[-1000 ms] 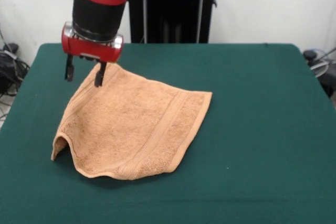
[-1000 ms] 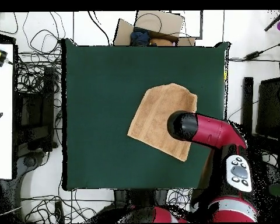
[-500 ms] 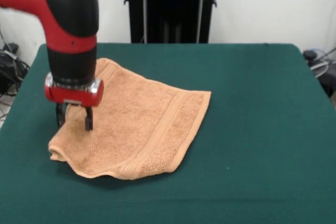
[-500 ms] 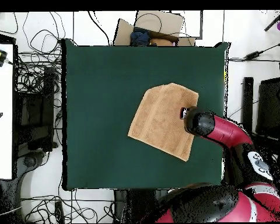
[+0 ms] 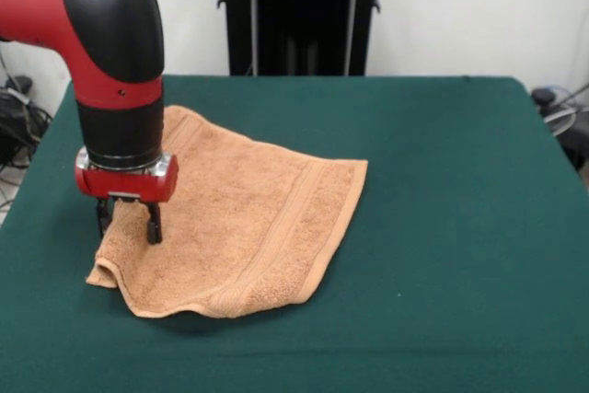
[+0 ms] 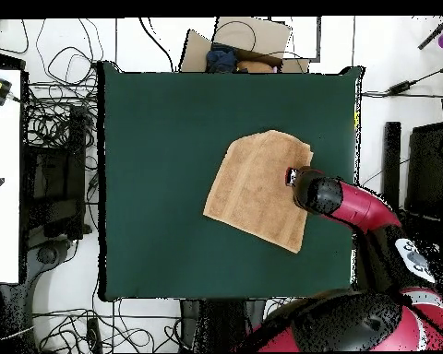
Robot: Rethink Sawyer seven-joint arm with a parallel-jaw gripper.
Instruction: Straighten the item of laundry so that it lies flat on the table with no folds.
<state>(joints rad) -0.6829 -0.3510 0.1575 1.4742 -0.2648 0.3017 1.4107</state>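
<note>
Front view: the towel (image 5: pixel 239 223) lies on the green tabletop (image 5: pixel 460 227), a bit left of the middle of the frame. Most of it looks flat and spread out. The right side lies smooth, and you can see the woven band running down it. But the job is not done. At the lower left of the frame the towel's edge is bunched up and lifted off the tabletop, with a little curl at the corner. The bottom edge looks thick too, as if some cloth is tucked under there, but I cannot tell for sure. The red and black arm comes down on the left side of the frame, and its pincer (image 5: pixel 129 224) is right at that bunched part. The two black fingers (image 5: pixel 154 225) are wide apart, with a fold of towel rising between them, so the pincer is not pinching the towel. In the overhead view the towel (image 6: pixel 255 188) sits right of the middle of the tabletop (image 6: pixel 170 138), turned at a slant. Its shape has a cut-off upper left corner, so I think a corner is folded. The arm covers its right edge, so the pincer is hidden there. What is left, I think, is to pull that lifted edge out and lay it flat.
</note>
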